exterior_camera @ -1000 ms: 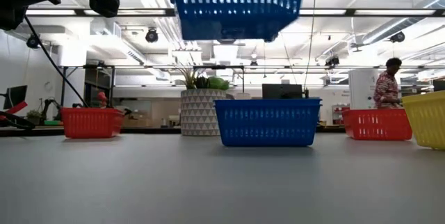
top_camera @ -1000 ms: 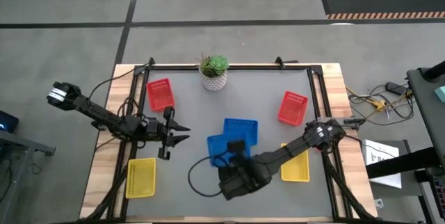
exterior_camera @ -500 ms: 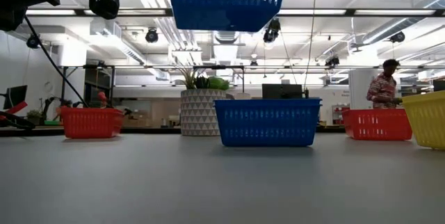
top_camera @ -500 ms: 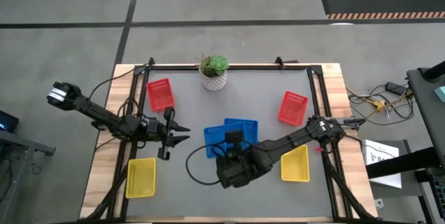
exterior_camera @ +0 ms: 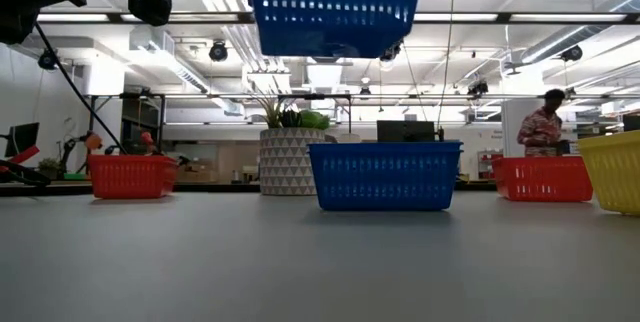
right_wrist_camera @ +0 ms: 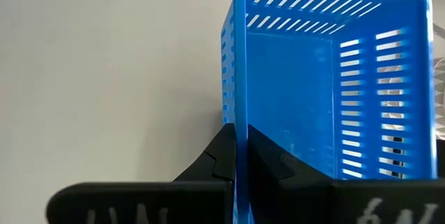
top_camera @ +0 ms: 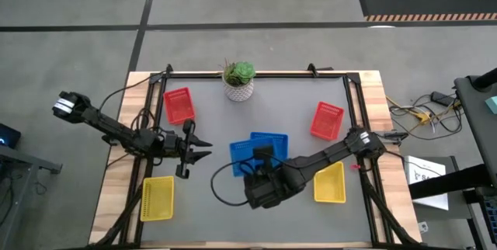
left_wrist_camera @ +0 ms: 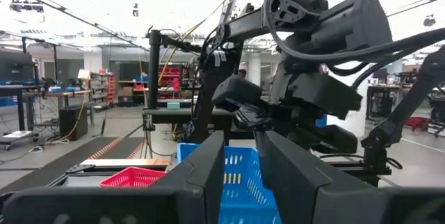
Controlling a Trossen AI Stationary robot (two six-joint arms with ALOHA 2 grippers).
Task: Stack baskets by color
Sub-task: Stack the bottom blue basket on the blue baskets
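My right gripper (right_wrist_camera: 241, 156) is shut on a blue basket (top_camera: 242, 157) and holds it high over the table's middle (exterior_camera: 335, 7). A second blue basket (exterior_camera: 385, 174) stands on its base on the table, just beyond and to the right (top_camera: 272, 142). Two red baskets (top_camera: 178, 105) (top_camera: 327, 120) and two yellow baskets (top_camera: 158, 198) (top_camera: 329, 182) stand apart on the table. My left gripper (top_camera: 203, 147) waits open at the left, raised and facing the held basket (left_wrist_camera: 236, 182). My right gripper pinches one side wall of the blue basket at its rim (right_wrist_camera: 240, 123), one finger (right_wrist_camera: 221, 156) outside and one finger (right_wrist_camera: 268, 161) inside. The fingers slant down from the table's near right. The basket is lifted clear, open side up and roughly level.
A green plant in a white patterned pot (top_camera: 239, 81) stands at the middle of the far edge. A black frame (top_camera: 353, 102) runs round the grey mat. A person (exterior_camera: 543, 132) stands in the room beyond the table. Bare mat lies between the baskets at the near middle.
My right gripper has carried the lifted blue basket a little toward the far edge, closer to the blue basket on the table. The basket stays clear of the table.
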